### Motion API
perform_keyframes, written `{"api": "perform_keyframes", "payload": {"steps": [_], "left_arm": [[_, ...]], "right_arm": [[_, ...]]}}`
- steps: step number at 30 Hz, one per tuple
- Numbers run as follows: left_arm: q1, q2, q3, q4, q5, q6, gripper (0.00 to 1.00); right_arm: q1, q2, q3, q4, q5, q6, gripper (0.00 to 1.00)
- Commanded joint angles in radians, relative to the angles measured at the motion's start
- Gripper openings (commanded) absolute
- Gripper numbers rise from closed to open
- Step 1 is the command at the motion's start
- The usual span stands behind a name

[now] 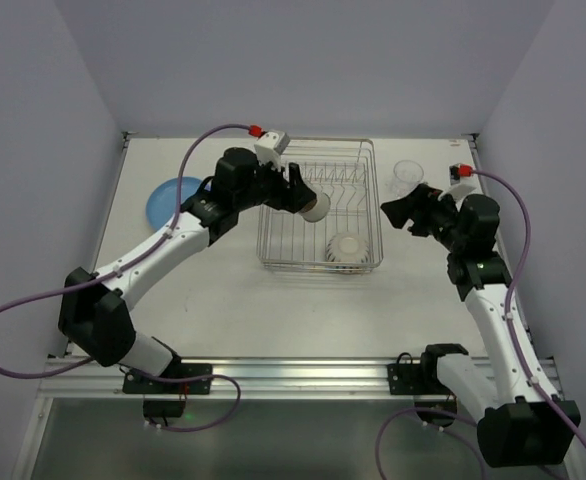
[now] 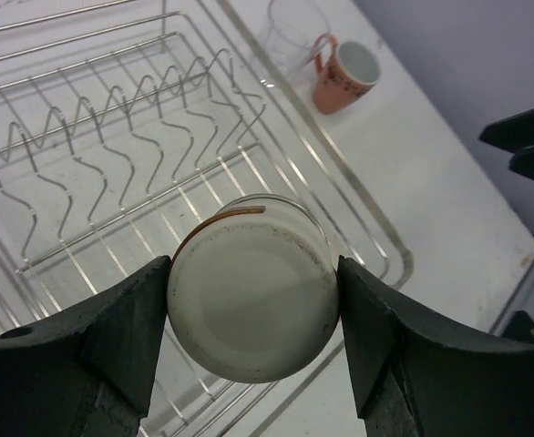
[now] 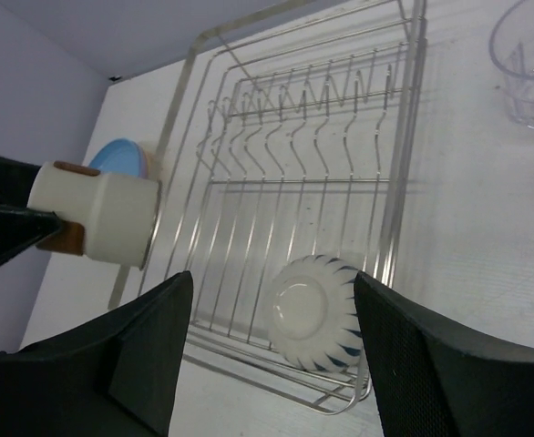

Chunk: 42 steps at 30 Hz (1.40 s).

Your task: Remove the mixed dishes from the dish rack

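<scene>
The silver wire dish rack (image 1: 273,250) stands mid-table. My left gripper (image 1: 308,200) is shut on a cream cup with a reddish-brown pattern (image 1: 316,207) and holds it on its side above the rack's middle; the left wrist view shows the cup's base (image 2: 253,291) between the pads. A cream ribbed bowl (image 1: 348,247) lies upside down in the rack's near right corner, and also shows in the right wrist view (image 3: 317,309). My right gripper (image 1: 393,213) is open and empty, right of the rack. The rack's plate tines (image 2: 112,100) are bare.
A blue plate (image 1: 170,200) lies on the table left of the rack. A clear glass tumbler (image 1: 408,175) stands right of the rack's far corner, with a reddish-brown cup (image 2: 344,77) beside it. Grey walls close in the table on three sides.
</scene>
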Motion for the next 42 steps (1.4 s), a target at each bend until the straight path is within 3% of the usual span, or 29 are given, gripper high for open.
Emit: {"api": "perform_keyframes", "payload": {"steps": [1,3,8,12,20,23,30,35,42], "left_arm": [[0.031,-0.080,-0.031,0.195,0.188,-0.119,0.60],[0.051,-0.094,-0.043,0.254,0.313,-0.185,0.60],[0.066,-0.128,-0.085,0.394,0.419,-0.321,0.60],[0.075,-0.169,-0.132,0.492,0.432,-0.355,0.59],[0.077,-0.225,-0.194,0.716,0.508,-0.495,0.59],[0.077,-0.225,-0.197,0.744,0.529,-0.527,0.60],[0.077,-0.215,-0.212,0.816,0.555,-0.578,0.60],[0.074,-0.211,-0.227,0.835,0.565,-0.595,0.61],[0.062,-0.199,-0.254,0.847,0.559,-0.595,0.62]], "right_arm": [[-0.003,-0.089,-0.037,0.160,-0.145,0.025,0.74],[-0.003,-0.122,-0.055,0.232,-0.240,0.054,0.74],[-0.003,-0.181,-0.112,0.418,-0.409,0.167,0.76],[-0.003,-0.192,-0.146,0.558,-0.490,0.313,0.79],[-0.001,-0.129,-0.207,0.990,-0.659,0.642,0.78],[0.020,-0.104,-0.204,1.075,-0.680,0.686,0.78],[0.106,-0.100,-0.183,1.107,-0.659,0.681,0.78],[0.132,-0.098,-0.178,1.083,-0.644,0.654,0.68],[0.158,-0.072,-0.183,1.133,-0.631,0.674,0.67]]}}
